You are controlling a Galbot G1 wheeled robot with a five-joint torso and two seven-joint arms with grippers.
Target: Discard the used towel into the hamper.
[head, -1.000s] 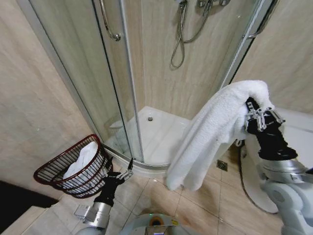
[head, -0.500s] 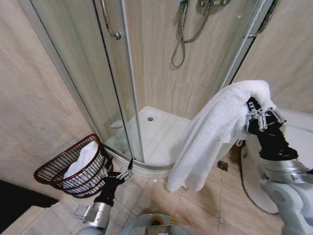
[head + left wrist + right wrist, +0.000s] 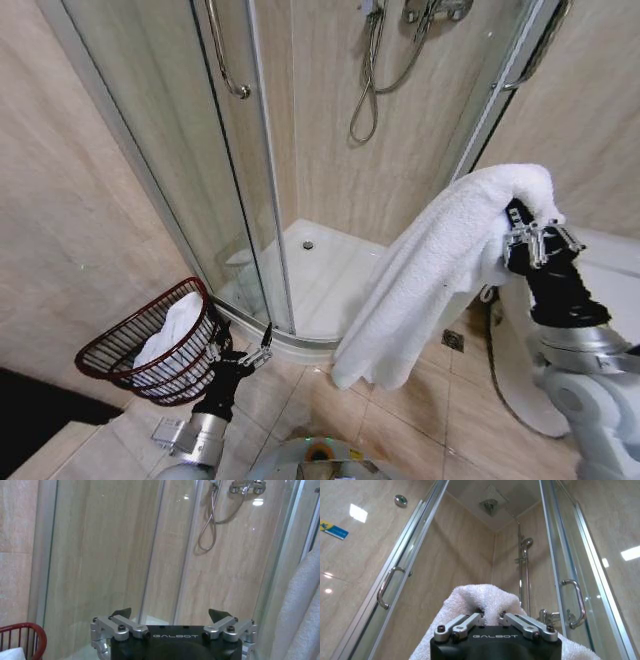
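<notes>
hamper cut off, right gripper towel-covered

White towel, dark reddish-brown hamper (white cloth inside), beige marbled wall tiles.

towel: we see thick, fluffy white terry cloth
hamper: thin glossy reddish-brown ribs
shower door: smooth clear glass
floor tiles: glossy beige

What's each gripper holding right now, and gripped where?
Right gripper holds the white towel, pinched at a bunched fold near its top; the rest hangs. Left gripper is open, empty.
</notes>
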